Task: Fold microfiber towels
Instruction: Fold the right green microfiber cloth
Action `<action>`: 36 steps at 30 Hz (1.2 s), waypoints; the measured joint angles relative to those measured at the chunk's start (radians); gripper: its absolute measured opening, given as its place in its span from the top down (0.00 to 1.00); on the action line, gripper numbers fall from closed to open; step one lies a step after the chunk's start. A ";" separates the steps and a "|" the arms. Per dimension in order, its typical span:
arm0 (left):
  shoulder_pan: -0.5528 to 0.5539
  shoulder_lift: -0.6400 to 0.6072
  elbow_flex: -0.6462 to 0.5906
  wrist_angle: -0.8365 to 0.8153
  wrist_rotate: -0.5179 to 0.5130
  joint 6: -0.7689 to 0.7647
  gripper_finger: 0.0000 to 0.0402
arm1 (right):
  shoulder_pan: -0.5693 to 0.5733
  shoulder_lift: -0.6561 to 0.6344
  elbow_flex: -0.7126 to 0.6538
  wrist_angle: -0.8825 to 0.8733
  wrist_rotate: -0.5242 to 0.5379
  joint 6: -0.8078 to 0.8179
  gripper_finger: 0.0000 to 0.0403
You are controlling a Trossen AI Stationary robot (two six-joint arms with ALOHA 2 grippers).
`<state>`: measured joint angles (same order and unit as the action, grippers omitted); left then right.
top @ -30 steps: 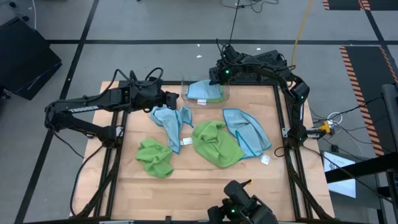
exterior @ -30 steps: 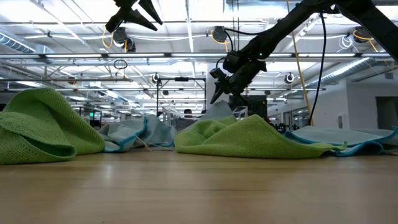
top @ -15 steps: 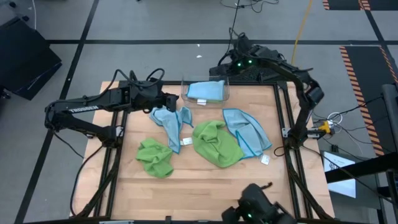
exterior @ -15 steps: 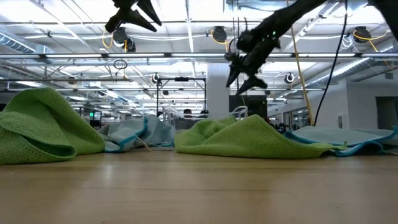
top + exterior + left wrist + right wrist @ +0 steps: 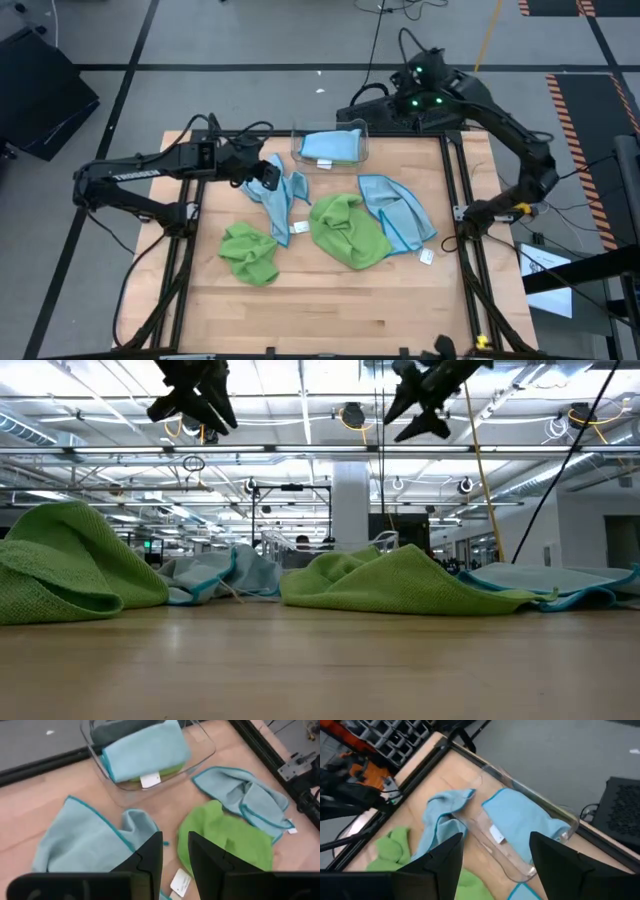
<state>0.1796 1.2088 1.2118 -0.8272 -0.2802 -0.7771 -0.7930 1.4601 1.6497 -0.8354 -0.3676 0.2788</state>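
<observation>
Lower the left gripper (image 5: 175, 857), fingers narrowly parted and empty, onto one edge of the crumpled blue towel (image 5: 278, 195) lying on the bench (image 5: 330, 300) just beneath it, while the right gripper (image 5: 495, 857), spread and empty, hangs behind the bin (image 5: 332, 147).

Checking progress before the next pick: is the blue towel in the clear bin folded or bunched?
Folded. The blue towel lies flat and rectangular in the clear bin, white tag showing, atop a green towel.

Two dark, matte-black arms here, slim tubular links with chunky joints. White lettering runs along the left arm (image 5: 130, 176); black cables loop over its wrist. Green lights glow on the right arm (image 5: 425, 88). Fingers (image 5: 145, 860) are blocky, flat, black.
</observation>
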 joint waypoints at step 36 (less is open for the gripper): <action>-0.266 0.704 0.364 0.420 0.449 -0.045 0.38 | 0.049 -0.596 -0.447 -0.188 -0.157 -0.026 0.45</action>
<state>-0.0861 1.9130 1.5753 -0.4072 0.1684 -0.8222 -0.7439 0.8640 1.2031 -1.0235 -0.5246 0.2533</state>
